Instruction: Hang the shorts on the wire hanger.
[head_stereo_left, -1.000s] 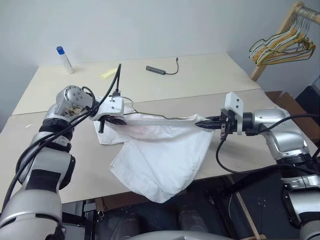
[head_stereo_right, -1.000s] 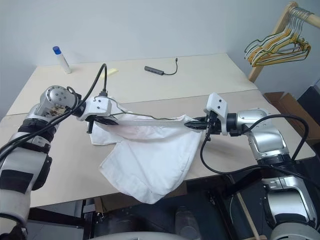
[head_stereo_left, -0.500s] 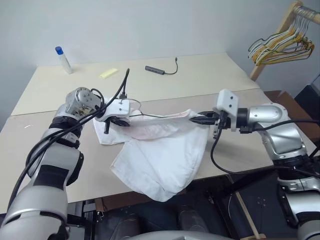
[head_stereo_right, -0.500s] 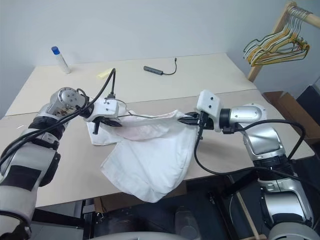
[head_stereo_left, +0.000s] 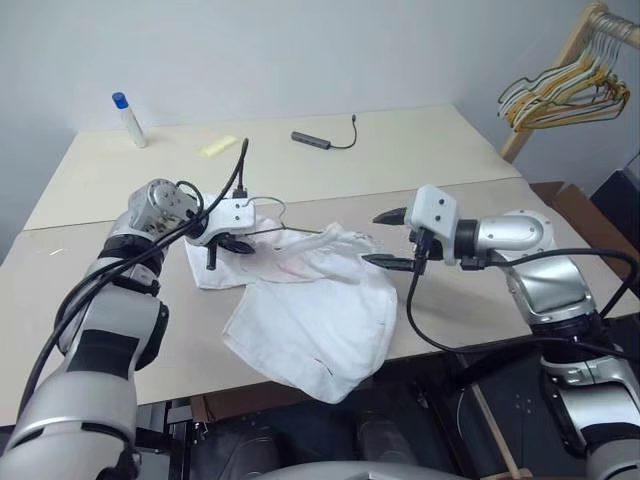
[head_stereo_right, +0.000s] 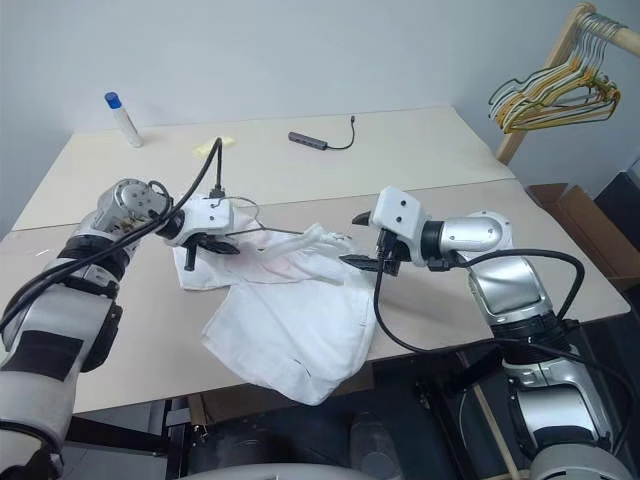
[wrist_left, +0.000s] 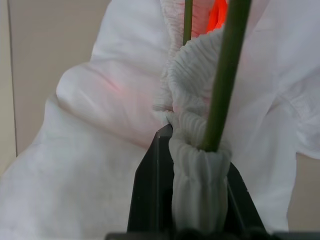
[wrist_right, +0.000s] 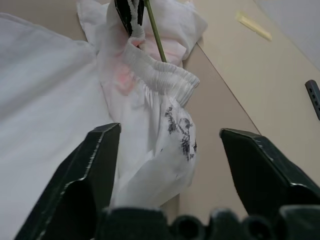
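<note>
The white shorts (head_stereo_left: 312, 312) lie crumpled on the table (head_stereo_left: 400, 150), one leg hanging over the front edge. My left gripper (head_stereo_left: 230, 243) is shut on the gathered waistband (wrist_left: 197, 125). The thin wire hanger (wrist_left: 223, 75) runs along that pinch and passes into the shorts' waist opening (head_stereo_right: 275, 233). My right gripper (head_stereo_left: 372, 238) stands open just right of the bunched waistband end (wrist_right: 172, 82), with nothing between its fingers. In the right wrist view, the left gripper (wrist_right: 129, 12) shows beyond the bunch.
Toward the back of the table are a blue-capped bottle (head_stereo_left: 128, 118), a yellow slip (head_stereo_left: 218, 146) and a dark cabled adapter (head_stereo_left: 312, 140). A bunch of hangers (head_stereo_left: 560, 95) hangs on a wooden rack at the right. A cardboard box (head_stereo_left: 572, 205) stands below it.
My right gripper has opened and let go of the waistband end, after moving left toward the left gripper. The once-taut waistband has slumped into a bunch.
</note>
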